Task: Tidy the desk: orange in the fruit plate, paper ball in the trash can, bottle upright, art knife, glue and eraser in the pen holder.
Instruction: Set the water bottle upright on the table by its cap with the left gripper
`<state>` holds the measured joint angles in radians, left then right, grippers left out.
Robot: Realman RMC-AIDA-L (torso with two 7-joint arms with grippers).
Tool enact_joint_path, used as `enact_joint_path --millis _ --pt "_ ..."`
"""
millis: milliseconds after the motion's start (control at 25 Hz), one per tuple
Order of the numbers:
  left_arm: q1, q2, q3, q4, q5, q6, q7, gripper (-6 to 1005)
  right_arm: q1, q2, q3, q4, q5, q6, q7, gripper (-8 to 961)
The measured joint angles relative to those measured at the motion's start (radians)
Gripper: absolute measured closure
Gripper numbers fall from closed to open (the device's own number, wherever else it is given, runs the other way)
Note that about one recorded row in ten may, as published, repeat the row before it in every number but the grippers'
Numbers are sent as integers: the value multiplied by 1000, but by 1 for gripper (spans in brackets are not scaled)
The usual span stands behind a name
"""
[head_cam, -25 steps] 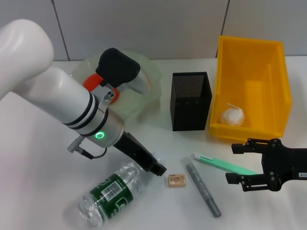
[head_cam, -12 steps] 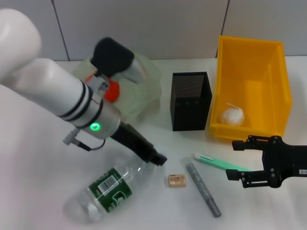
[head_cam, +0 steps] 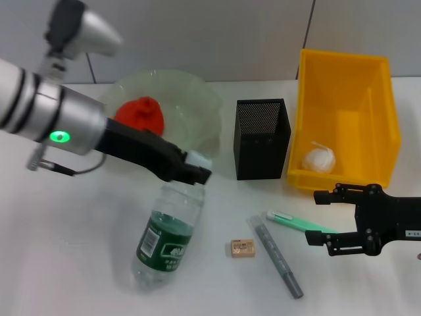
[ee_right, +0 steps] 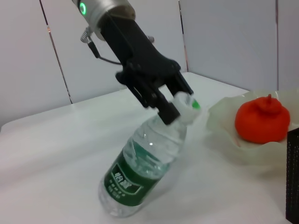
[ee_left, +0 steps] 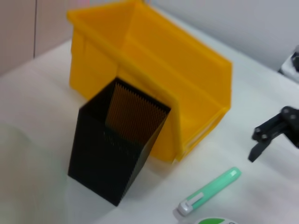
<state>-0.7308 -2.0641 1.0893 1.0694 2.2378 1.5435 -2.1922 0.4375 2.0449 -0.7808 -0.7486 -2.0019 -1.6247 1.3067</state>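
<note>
Left gripper (head_cam: 191,170) clamped on the neck of the bottle (head_cam: 168,235), which is tilted with its base on the table; bare tabletop on its outer side, pen holder (head_cam: 262,138) just inboard. Right gripper (head_cam: 320,218) hovers low, fingers spread, just beside the art knife (head_cam: 309,225).

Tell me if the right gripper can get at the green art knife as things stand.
Probably yes. The right gripper is open and hovers above the table right beside the knife, with nothing between them. The left gripper is busy holding the bottle by its neck.
</note>
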Motion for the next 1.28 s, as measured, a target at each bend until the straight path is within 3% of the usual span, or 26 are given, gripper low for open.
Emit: enact_joint_path --millis 120,400,720,1280 --pt "21 5 -130 31 -1 99 135 557 0 2 0 6 0 0 0 128" --pt "51 9 -229 53 -22 179 288 557 1 3 0 11 0 1 5 128" --pt "134 13 -243 109 -87 173 438 557 12 4 0 23 0 2 18 127" --pt "201 14 -271 148 -114 71 512 556 26 6 0 35 0 3 22 128"
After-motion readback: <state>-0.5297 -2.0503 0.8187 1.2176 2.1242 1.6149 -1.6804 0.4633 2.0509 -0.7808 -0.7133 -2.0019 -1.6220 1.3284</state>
